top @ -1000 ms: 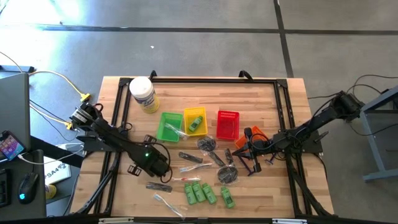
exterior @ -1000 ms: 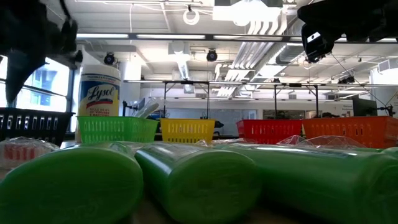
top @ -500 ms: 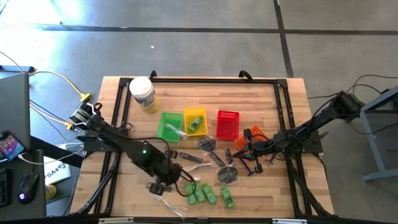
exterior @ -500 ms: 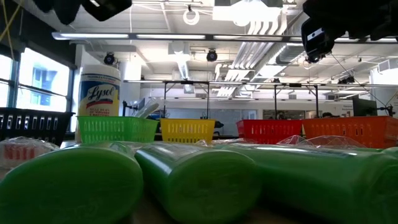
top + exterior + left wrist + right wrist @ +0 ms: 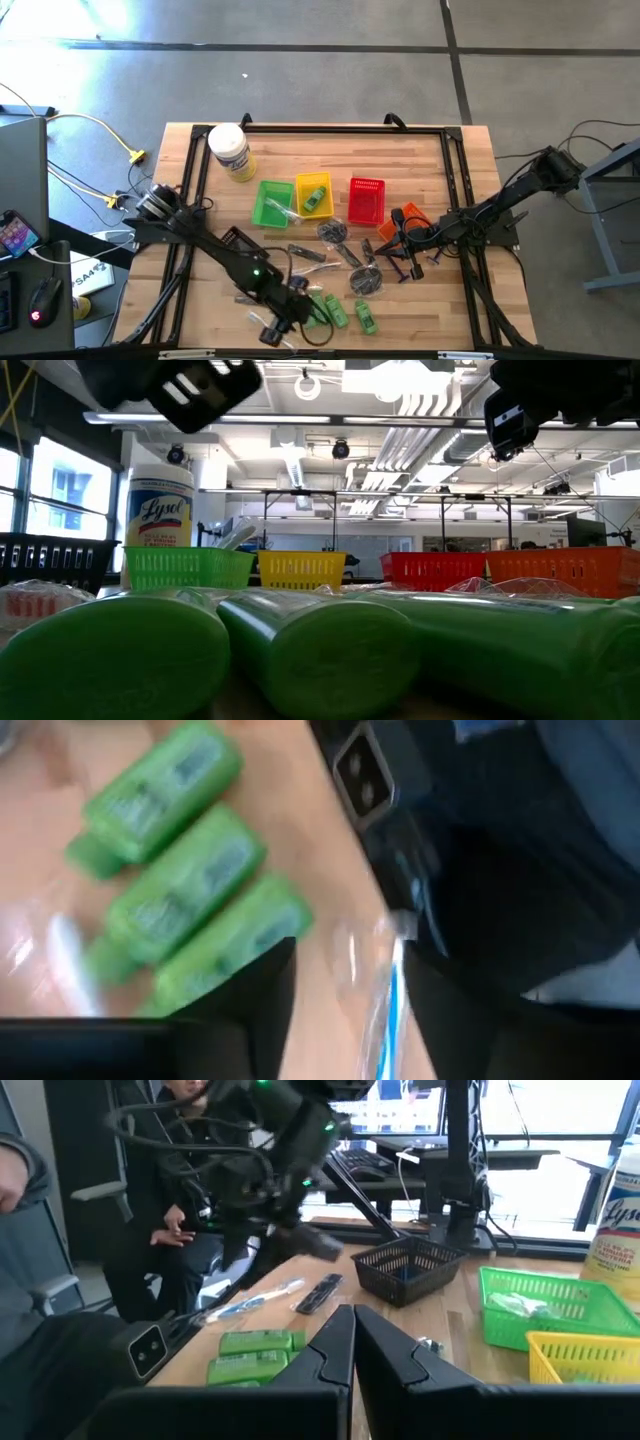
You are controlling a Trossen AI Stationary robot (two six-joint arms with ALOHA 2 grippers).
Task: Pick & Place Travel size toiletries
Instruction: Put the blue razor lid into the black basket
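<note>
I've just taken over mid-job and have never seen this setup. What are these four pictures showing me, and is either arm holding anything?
You are looking at two dark robot arms working at a wooden table. One picture looks straight down on it. One sits at table height, right behind the green bottles. The other two ride on the arms' wrists. On the table are a row of coloured baskets, a white jar, the green bottles and small wrapped items. The left hand is at the table's edge beside the bottles. Its fingers are apart above a wrapped toothbrush, and it does not appear to be gripping it. The right hand waits near the orange basket, shut and empty.
</note>
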